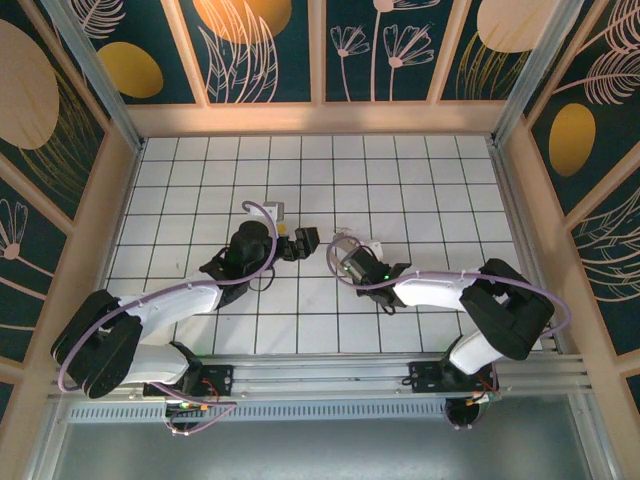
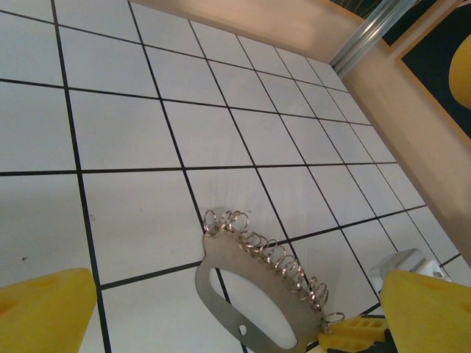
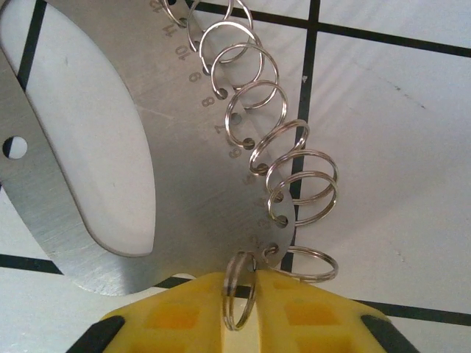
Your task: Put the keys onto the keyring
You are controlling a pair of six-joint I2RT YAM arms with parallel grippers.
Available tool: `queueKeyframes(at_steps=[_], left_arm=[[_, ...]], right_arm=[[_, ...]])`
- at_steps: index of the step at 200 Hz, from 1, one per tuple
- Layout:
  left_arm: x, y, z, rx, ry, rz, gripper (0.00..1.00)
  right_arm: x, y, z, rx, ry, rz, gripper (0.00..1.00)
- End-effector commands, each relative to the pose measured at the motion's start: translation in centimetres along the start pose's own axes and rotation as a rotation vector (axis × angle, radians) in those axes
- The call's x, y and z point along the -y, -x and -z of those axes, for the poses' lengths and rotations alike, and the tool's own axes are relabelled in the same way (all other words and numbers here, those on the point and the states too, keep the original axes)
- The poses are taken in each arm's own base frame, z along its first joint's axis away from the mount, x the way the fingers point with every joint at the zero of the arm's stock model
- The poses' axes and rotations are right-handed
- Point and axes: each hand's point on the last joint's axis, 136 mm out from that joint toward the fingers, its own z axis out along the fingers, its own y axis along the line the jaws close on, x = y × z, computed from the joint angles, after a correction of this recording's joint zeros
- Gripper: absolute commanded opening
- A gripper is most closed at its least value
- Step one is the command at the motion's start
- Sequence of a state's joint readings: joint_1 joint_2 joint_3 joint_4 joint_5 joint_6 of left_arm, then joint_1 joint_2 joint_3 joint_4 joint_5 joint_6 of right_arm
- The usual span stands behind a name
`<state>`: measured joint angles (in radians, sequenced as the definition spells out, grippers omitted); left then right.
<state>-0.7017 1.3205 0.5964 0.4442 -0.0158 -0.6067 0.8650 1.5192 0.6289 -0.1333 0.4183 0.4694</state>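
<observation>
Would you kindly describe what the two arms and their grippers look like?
The left arm and right arm have white shells, black joints and black bases; a purple cable loops along each. The fingers are yellow plastic with moulded recesses. A small green light glows near the right wrist.

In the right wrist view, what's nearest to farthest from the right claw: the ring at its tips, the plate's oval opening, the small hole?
1. The ring, between the fingers of the right claw.
2. The oval opening, up and left.
3. The small hole, at the far left edge, beyond the opening.
</observation>
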Motion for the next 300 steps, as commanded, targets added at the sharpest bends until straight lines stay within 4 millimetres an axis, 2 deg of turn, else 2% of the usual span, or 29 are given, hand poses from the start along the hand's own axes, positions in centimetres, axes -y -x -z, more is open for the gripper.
queueKeyframes(at_steps=[1, 40, 56, 83, 116, 137, 166, 195, 237, 300], left_arm=[[1.0, 0.4, -0.2, 0.01, -0.033, -0.016, 0.99], [1.1, 0.5, -0.1, 0.014, -0.037, -0.02, 0.99], [1.1, 0.6, -0.1, 0.016, -0.037, -0.02, 0.99], [1.3, 1.0, 0.1, 0.024, -0.038, -0.035, 0.99], [1.6, 1.9, 0.7, 0.04, -0.033, -0.069, 0.99], [2.1, 2.9, 1.4, 0.065, -0.033, -0.098, 0.99], [2.7, 4.3, 2.2, 0.088, -0.027, -0.127, 0.99], [3.3, 5.2, 2.8, 0.105, -0.036, -0.136, 0.99], [3.7, 5.4, 3.2, 0.1, -0.047, -0.145, 0.99], [4.6, 5.8, 3.3, 0.109, -0.082, -0.207, 0.97]], right_arm=[[0.8, 0.1, 0.5, -0.003, -0.035, 0.011, 0.16], [1.1, 0.9, 1.0, 0.027, -0.044, 0.003, 0.08], [1.1, 1.4, 1.4, 0.046, -0.043, 0.004, 0.01], [0.7, 3.4, 2.7, 0.106, -0.006, 0.008, 0.0], [0.0, 6.4, 4.9, 0.165, 0.139, -0.013, 0.0], [-0.3, 8.5, 6.8, 0.214, 0.256, -0.031, 0.0], [-0.7, 11.6, 10.6, 0.314, 0.419, -0.022, 0.0], [-1.9, 13.5, 14.3, 0.393, 0.574, 0.035, 0.0], [-4.3, 13.7, 17.1, 0.444, 0.743, 0.161, 0.0], [-5.7, 13.4, 17.3, 0.477, 0.872, 0.232, 0.0]])
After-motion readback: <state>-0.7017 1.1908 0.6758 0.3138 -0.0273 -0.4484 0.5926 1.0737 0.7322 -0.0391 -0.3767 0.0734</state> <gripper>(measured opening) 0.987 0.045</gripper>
